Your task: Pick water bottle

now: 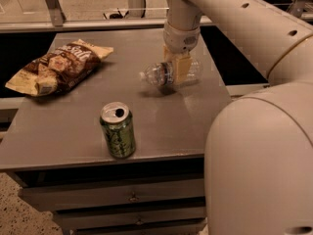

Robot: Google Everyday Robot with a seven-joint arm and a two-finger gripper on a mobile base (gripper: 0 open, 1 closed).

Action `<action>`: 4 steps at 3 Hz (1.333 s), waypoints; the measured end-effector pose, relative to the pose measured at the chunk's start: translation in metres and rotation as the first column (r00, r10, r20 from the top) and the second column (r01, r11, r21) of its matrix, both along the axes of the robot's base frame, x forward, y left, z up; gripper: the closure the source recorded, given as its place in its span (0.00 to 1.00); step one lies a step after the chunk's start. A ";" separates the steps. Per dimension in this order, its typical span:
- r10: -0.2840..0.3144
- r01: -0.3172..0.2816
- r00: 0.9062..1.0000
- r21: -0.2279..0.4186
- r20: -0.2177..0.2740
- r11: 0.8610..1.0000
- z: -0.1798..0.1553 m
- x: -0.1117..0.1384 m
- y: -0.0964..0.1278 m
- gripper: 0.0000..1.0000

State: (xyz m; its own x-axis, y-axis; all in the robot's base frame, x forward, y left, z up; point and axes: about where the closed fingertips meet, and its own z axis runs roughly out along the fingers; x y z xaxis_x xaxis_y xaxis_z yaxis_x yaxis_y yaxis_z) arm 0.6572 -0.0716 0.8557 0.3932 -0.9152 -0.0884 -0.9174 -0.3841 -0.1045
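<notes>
The water bottle (155,74) is a small clear plastic bottle with a white cap. It lies on its side, cap pointing left, at the right middle of the grey table (73,136). My gripper (178,70) comes down from above and is opening around the bottle's middle, with one tan finger (182,68) across the front of its body. The bottle's shadow falls on the table right under it.
A green soda can (117,130) with an opened top stands near the table's front edge. A bag of chips (58,67) lies at the back left. My large white arm and body (259,151) fill the right side. Drawers (132,197) sit below the tabletop.
</notes>
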 end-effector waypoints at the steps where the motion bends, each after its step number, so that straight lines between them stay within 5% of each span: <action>1: 0.021 -0.022 1.000 -0.019 -0.014 1.000 -0.007 -0.009 0.004 0.20; 2: 0.031 -0.032 0.999 -0.024 -0.023 0.999 -0.010 -0.014 0.005 0.00; 4: 0.035 -0.035 0.999 -0.023 -0.029 0.999 -0.011 -0.016 0.005 0.00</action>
